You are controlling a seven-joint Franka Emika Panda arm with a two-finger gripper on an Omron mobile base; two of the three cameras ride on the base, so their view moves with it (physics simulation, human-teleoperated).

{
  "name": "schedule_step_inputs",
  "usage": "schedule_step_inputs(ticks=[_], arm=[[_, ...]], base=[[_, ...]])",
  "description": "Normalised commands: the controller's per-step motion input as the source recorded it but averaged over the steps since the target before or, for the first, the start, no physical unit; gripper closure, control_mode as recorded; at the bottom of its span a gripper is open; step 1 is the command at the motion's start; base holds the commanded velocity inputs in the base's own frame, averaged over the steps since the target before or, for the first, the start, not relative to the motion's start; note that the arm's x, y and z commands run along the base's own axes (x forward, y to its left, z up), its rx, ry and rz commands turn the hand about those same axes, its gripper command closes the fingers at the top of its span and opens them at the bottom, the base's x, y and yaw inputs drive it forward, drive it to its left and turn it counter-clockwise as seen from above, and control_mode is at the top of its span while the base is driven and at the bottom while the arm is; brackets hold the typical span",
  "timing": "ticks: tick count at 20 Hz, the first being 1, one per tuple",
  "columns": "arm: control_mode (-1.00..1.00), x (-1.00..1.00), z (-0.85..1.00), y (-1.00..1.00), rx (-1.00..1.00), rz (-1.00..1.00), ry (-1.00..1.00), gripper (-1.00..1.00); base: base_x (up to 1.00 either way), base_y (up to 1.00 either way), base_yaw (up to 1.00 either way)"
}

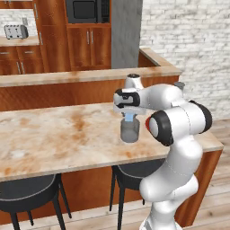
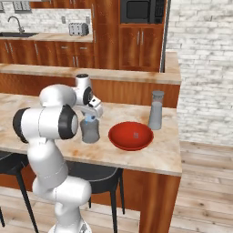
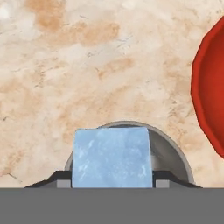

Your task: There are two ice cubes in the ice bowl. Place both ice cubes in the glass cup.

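We see the gripper (image 3: pixel 112 186) with one ice cube (image 3: pixel 112 157) between its half-open fingers; whether it grips or has let go we cannot tell. The cup (image 3: pixel 173 157) sits directly below, low in the hand view. One red bowl (image 2: pixel 130 135), centre right, shows no ice cube.

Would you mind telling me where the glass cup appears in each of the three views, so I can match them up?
Left base view: glass cup centre, under the gripper.
Right base view: left of centre, left of the ice bowl.
Hand view: bottom centre, behind the ice cube.
Shared landmark: the marbled counter.
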Motion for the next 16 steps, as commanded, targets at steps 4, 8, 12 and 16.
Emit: schedule_step_inputs(ticks=[4,8,12,16], arm=[[-1.0,-0.42,0.42,-0.25,0.0,0.06,-0.19,-1.0],[-1.0,-0.42,0.21,-0.63,0.0,0.08,-0.15,-1.0],[-1.0,-0.58,0.0,-1.0,0.0,0.13,-0.04,-1.0],[-1.0,-0.42,0.0,-1.0,0.0,0.06,0.0,-1.0]], base=[[0.0,0.0,0.0],[0.0,0.0,0.0],[0.0,0.0,0.0],[0.0,0.0,0.0]])
